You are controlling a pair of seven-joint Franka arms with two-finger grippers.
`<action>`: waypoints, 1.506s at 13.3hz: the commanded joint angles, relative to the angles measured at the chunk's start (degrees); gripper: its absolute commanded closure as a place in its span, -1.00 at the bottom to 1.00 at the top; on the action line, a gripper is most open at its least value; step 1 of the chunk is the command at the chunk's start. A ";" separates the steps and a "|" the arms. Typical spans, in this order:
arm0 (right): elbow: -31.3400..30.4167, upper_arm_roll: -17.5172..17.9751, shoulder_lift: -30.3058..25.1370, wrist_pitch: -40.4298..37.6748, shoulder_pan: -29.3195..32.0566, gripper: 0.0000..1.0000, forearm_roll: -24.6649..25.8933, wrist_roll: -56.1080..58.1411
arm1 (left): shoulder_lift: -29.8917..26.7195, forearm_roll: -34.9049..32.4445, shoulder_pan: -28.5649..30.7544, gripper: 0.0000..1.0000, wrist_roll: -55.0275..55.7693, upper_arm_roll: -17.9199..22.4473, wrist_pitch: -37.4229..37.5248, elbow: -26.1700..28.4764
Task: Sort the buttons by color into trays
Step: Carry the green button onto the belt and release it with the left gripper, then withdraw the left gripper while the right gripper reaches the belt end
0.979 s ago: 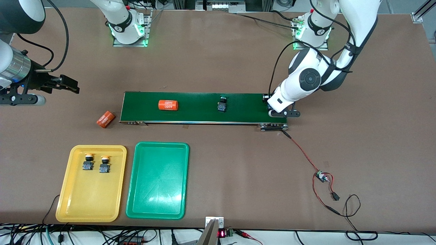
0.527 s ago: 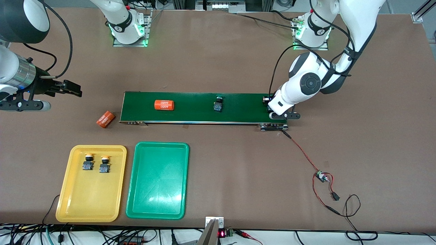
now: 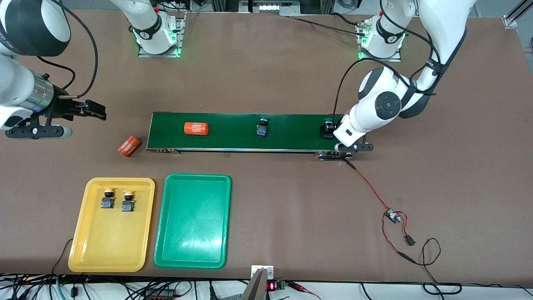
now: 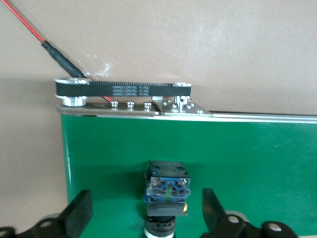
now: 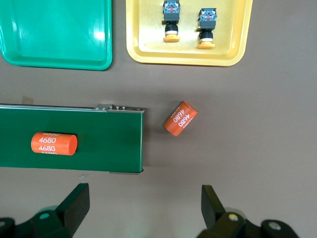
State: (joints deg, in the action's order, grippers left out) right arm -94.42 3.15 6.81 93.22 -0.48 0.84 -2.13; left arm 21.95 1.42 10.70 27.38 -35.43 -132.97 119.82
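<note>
Left claw [image 4: 143, 213] opened, button [image 4: 166, 191] cap cut off

Readable print, this moment:

1. Orange cylinder on the conveyor belt [image 5: 54, 144], toward the right arm's end of the belt [image 5: 69, 139]: white "4680" twice, one line above the other. A third, fainter line at the 6 o'clock edge of its visible face is cut off by the curve; probably the same number, not confirmed.

2. Orange cylinder on the table [image 5: 181, 119], just off the belt's end: white "4680" printed twice, running diagonally, lying at about 8 o'clock from the belt's end in the front view.

3. Drive belt of the conveyor [image 4: 124, 90]: a row of small pale characters along the black strip, too small to read.
</note>
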 commanded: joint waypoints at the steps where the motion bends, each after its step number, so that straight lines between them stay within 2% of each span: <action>1: 1.69 0.10 0.66 -0.49 -0.04 -1.00 0.48 0.02 | -2.86 0.16 -0.59 -1.00 -0.31 1.94 1.13 -0.72; 4: 1.78 0.19 3.03 -0.49 -1.97 -1.00 0.57 0.38 | -6.64 0.16 0.37 -1.00 -1.18 3.61 2.88 -0.72; 7: 2.48 0.27 5.93 0.21 -5.30 -1.00 -0.30 -0.85 | -10.42 0.16 1.08 -1.00 -7.31 9.48 3.07 -2.21; 9: 3.36 0.27 8.21 2.22 -9.26 -1.00 -0.92 -4.87 | -10.87 0.16 1.08 -1.00 -12.67 14.14 8.65 -7.37; 13: 3.28 0.27 13.13 8.02 -16.20 -1.00 -7.59 -18.83 | -9.65 0.16 -1.63 -1.00 -18.14 23.27 27.29 -22.84; 15: 3.28 0.27 15.59 9.17 -20.06 -1.00 -7.78 -24.73 | -9.55 0.16 -6.37 -1.00 -19.89 29.78 29.69 -27.69; 16: 3.10 0.27 16.56 10.92 -22.35 -1.00 -7.78 -27.72 | -9.73 0.16 -8.22 -1.00 -20.69 31.81 30.74 -29.53; 18: 2.84 0.27 18.93 13.65 -26.57 -1.00 -7.69 -36.32 | -9.64 0.16 -9.73 -1.00 -20.61 32.80 34.69 -33.84; 20: 2.40 0.27 21.31 16.28 -29.04 -1.00 -7.69 -39.78 | -10.17 0.16 -9.73 -1.00 -20.61 32.80 37.59 -36.22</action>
State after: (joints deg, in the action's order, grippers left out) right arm -92.56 3.82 26.05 107.73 -27.74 -6.46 -38.56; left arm 11.10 1.39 2.17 7.72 -3.95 -99.12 87.52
